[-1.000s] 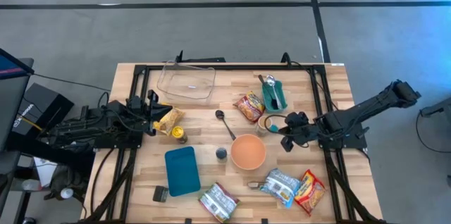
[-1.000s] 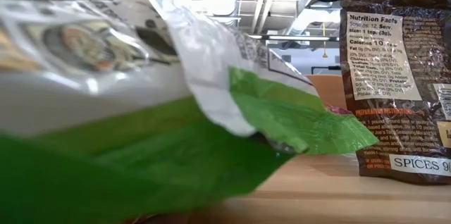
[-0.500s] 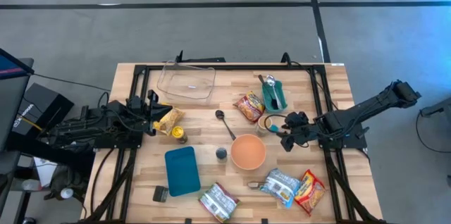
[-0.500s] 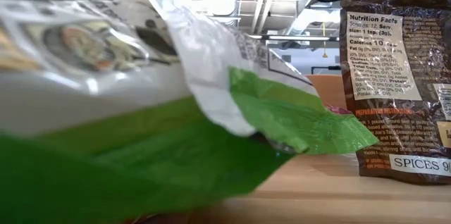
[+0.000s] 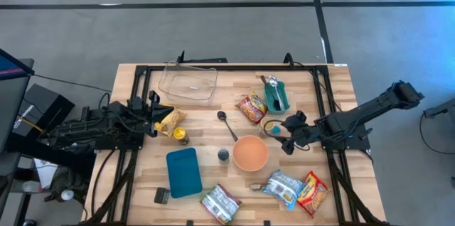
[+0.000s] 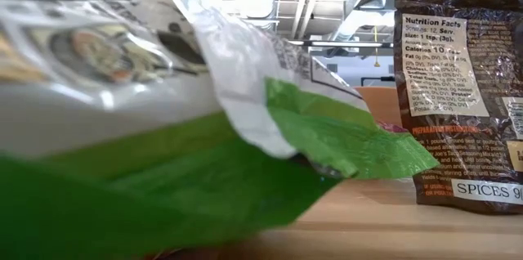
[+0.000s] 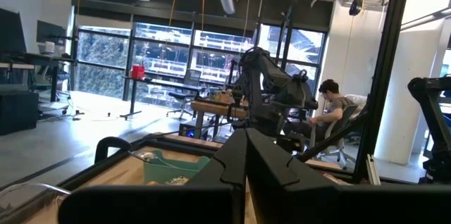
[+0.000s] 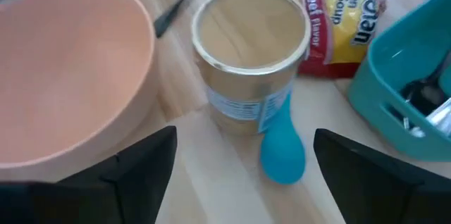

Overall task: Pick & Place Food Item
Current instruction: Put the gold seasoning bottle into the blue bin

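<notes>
A gold-lined open tin can (image 8: 250,55) with a blue label stands upright on the wooden table, between the peach bowl (image 8: 63,69) and a red-yellow soup packet (image 8: 345,20). A small blue rounded piece (image 8: 283,155) lies at the can's foot. My right gripper (image 8: 243,146) is open. It slants down at the can, with its fingers standing wide on either side and short of it; in the high view my right gripper (image 5: 281,135) is just right of the can (image 5: 272,125). My left gripper (image 7: 246,160) is shut at the table's left side, beside a yellow packet (image 5: 170,121).
A teal bin (image 5: 277,94) with utensils stands beyond the can. Also on the table are a black spoon (image 5: 226,123), a teal tray (image 5: 183,172) and a clear container (image 5: 188,82). More packets (image 5: 220,203) (image 5: 283,187) (image 5: 313,192) lie near the front edge. Two of them (image 6: 163,129) (image 6: 462,88) block the low view.
My right gripper has opened its fingers wide and rolled a little about its own axis, staying by the can. The can stands where it was.
</notes>
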`<action>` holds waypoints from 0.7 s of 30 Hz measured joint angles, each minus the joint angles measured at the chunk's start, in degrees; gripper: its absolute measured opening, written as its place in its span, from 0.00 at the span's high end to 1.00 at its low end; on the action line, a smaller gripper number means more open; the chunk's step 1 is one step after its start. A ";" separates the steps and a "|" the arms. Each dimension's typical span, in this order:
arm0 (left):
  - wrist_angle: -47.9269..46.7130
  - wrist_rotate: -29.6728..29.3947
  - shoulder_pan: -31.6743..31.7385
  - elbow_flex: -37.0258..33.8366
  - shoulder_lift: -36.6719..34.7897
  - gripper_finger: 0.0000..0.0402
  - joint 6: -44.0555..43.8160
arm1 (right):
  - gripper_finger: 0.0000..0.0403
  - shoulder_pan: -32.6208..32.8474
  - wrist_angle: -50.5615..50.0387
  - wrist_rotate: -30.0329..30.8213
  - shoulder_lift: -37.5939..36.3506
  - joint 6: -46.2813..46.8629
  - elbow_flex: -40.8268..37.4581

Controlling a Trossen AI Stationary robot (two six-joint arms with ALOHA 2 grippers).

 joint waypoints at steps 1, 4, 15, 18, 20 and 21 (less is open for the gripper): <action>0.00 0.00 0.00 0.00 0.00 1.00 -0.01 | 0.19 -0.03 0.28 0.63 0.78 -0.14 0.00; 0.00 -0.02 -0.02 0.02 0.00 1.00 -0.01 | 0.20 -0.68 0.74 1.43 2.68 -0.15 0.00; -0.02 -0.01 -0.01 0.00 0.00 1.00 -0.01 | 0.20 -3.91 6.37 1.13 8.86 -1.21 0.00; -0.02 0.00 -0.02 0.00 0.01 1.00 0.00 | 0.21 -3.58 6.38 1.08 10.30 -0.75 0.00; -0.02 0.00 -0.01 0.00 0.00 1.00 0.01 | 0.21 -3.15 6.33 1.03 11.08 0.15 0.00; -0.02 -0.02 -0.02 0.02 0.00 1.00 0.02 | 0.22 -2.83 6.35 1.00 11.33 0.49 0.00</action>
